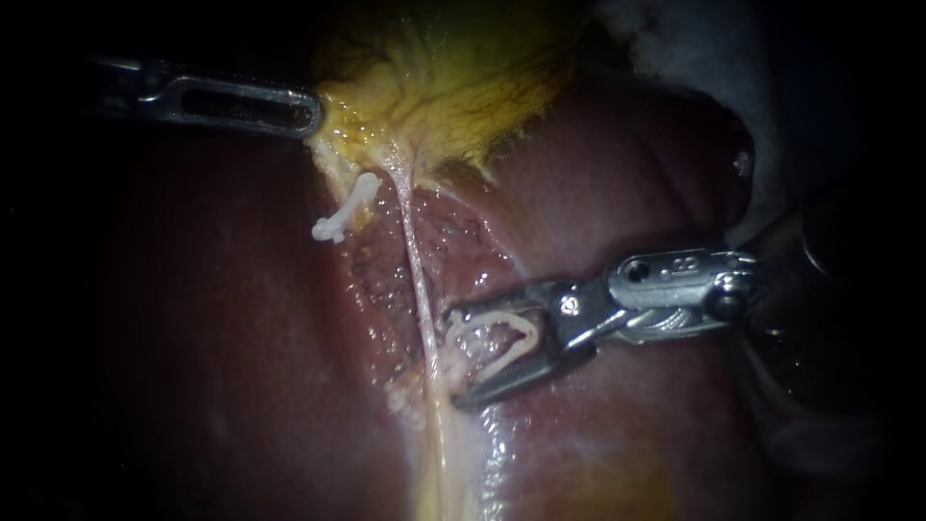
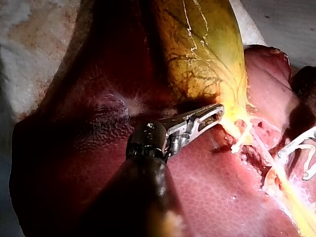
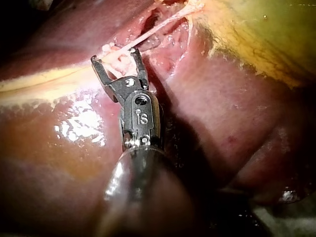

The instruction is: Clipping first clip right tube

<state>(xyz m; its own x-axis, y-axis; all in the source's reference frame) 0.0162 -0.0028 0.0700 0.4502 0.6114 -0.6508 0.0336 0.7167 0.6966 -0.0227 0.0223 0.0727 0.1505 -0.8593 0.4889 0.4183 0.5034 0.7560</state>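
Note:
The pale right tube (image 1: 417,280) runs down from the yellow gallbladder (image 1: 444,77) across the liver (image 1: 598,193). My right instrument (image 1: 458,357) comes in from the right, its jaws spread wide and carrying an open white clip (image 1: 506,338). Its tips lie just right of the tube. In the right wrist view the jaws (image 3: 114,55) reach the tube (image 3: 158,27) at their mouth. My left instrument (image 1: 304,111) grips the gallbladder's edge and holds it up; the left wrist view shows its jaws (image 2: 215,114) shut on the gallbladder's (image 2: 202,49) narrow end.
Left of the tube, a second white clip (image 1: 342,212) sits on a short stub below the gallbladder. Raw dissected tissue (image 1: 463,241) lies between the tube and the liver. White cloth (image 1: 675,48) shows at the upper right.

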